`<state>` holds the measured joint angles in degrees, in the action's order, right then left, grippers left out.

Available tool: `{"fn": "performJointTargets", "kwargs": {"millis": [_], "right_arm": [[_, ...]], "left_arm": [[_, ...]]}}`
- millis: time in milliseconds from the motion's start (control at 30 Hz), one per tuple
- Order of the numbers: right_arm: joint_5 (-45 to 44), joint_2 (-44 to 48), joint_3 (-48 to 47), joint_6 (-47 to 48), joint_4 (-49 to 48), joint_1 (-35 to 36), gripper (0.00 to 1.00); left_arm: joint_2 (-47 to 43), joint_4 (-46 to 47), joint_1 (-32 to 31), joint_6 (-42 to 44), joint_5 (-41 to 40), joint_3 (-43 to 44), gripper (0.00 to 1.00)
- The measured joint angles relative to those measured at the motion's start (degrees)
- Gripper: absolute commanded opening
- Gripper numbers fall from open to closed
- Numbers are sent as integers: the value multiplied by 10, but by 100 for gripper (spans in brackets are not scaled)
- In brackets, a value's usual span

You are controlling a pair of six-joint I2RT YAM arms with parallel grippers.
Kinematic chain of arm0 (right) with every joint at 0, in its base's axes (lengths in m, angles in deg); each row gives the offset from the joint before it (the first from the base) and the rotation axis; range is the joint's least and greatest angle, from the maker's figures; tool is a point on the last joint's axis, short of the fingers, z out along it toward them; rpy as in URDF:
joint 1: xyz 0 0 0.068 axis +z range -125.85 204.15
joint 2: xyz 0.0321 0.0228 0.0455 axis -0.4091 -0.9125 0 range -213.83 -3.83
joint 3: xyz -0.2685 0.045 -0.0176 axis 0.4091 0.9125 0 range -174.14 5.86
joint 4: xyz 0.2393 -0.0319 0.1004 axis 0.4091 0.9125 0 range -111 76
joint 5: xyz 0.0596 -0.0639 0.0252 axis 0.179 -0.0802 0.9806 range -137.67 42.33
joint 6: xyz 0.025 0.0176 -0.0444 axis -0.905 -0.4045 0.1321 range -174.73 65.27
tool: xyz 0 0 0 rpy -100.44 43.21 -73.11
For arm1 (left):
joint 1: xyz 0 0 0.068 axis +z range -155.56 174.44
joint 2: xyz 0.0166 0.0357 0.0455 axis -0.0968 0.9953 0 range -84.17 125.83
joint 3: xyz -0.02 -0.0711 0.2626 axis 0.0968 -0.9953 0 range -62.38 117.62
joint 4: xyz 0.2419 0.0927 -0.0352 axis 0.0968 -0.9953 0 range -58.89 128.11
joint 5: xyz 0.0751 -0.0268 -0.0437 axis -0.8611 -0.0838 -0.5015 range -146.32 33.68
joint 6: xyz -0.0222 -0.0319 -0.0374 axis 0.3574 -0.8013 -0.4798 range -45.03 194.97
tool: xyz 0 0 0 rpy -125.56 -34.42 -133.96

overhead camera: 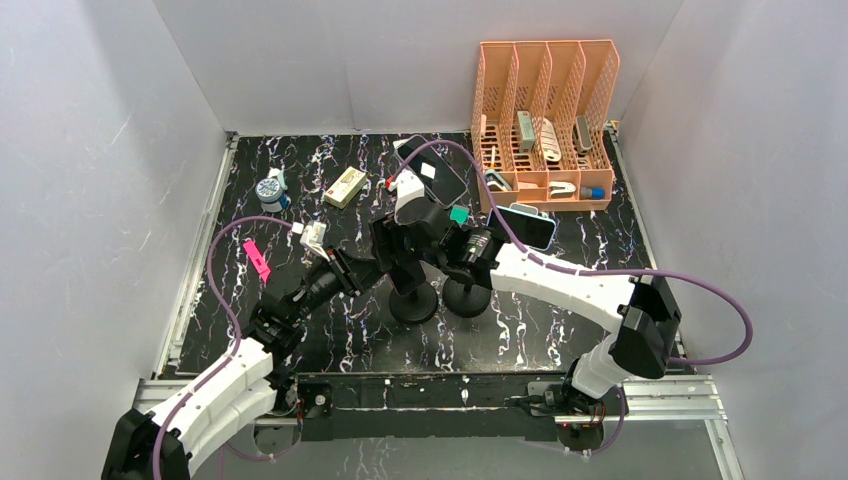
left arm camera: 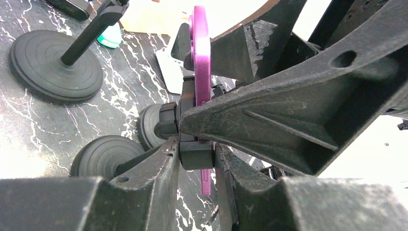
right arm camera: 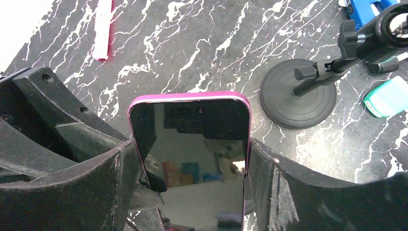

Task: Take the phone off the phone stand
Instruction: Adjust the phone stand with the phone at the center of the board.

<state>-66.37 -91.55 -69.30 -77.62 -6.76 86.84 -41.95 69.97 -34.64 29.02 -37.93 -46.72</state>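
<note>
Magenta-cased phone [right arm camera: 190,125] was seen seated in phone stand [left arm camera: 166,120], side edges between wide-set right gripper's open fingers. Stand's cradle was pinched by narrowed left gripper [left arm camera: 197,164]. Judged best: stand braced firmly, phone drawn straight out, untwisted.

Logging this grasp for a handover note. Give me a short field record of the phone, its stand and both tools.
phone: pink case, dark screen, not yet off its mount
phone stand: its clamp sits against the phone's back
right tool: open around the phone, one finger by each long edge
left tool: fingers either side of the stand's clamp; firm contact unclear
second stand: apart from both tools, on the table
</note>
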Motion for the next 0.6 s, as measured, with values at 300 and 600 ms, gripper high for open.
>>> {"fn": "performJointTargets", "kwargs": {"millis": [300,600], "right_arm": [[16,-3,-37,24,39,2,96],[23,-10,-57,82,64,4,95]], "left_arm": [[-1,-2,0,-1,-4,-2,0],[-3,-4,0,-1,-4,-2,0]]}}
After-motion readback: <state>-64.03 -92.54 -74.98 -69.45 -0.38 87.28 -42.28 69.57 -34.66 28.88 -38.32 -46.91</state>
